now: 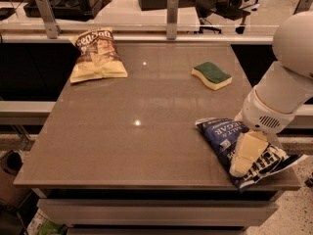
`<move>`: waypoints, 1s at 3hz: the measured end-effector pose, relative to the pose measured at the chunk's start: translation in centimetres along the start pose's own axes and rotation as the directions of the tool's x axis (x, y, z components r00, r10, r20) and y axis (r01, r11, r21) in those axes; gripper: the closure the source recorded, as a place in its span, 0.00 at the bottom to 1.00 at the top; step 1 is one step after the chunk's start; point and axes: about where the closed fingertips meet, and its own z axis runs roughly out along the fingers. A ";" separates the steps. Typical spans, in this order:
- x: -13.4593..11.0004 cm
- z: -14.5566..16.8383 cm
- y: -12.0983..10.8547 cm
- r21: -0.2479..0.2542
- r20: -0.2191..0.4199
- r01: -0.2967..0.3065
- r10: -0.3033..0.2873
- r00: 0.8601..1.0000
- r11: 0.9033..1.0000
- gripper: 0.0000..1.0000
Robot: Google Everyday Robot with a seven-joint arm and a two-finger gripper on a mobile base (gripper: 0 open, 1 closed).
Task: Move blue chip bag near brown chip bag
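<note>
The blue chip bag (219, 135) lies crumpled at the table's near right corner, partly hanging over the front edge. The brown chip bag (97, 53) lies flat at the far left of the table (132, 146). My gripper (243, 163) points down from the white arm (283, 97) and rests on the middle of the blue chip bag, covering part of its lettering. The two bags are far apart, on opposite corners.
A green-and-yellow sponge (211, 75) lies at the far right of the table. Two upright metal posts (172, 16) (46, 16) stand along the back edge with a rail. Desks and chairs stand beyond it.
</note>
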 end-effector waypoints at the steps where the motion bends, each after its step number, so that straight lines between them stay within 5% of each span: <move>1: 0.0 0.0 0.0 0.001 0.000 0.001 -0.001 1.000 1.000 0.41; 3: -0.2 -0.5 0.1 0.001 0.000 0.002 -0.002 1.000 1.000 0.87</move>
